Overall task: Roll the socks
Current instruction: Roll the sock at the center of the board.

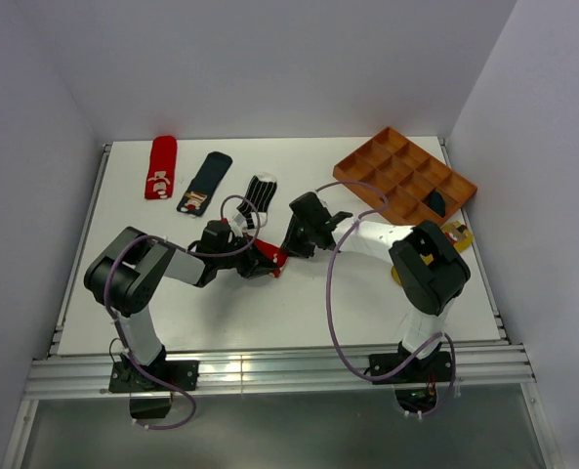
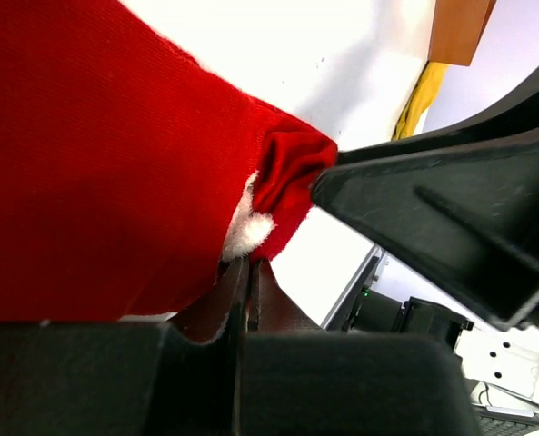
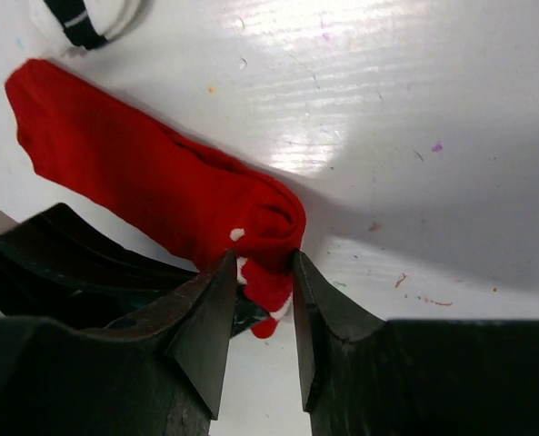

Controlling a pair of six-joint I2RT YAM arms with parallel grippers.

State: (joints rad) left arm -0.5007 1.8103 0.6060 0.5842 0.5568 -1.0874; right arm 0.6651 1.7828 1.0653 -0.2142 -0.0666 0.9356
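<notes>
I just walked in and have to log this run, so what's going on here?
Both arms are working on one red sock in the middle of the table. The left gripper is shut on one part of it, and the right gripper has its fingers closing on the folded end. Most of the sock lies flat, not yet rolled.

I see my left arm and right arm with black joints and pale grey links. A thin purple cable loops along each. The right gripper has matte black, wedge-shaped fingers.
</notes>
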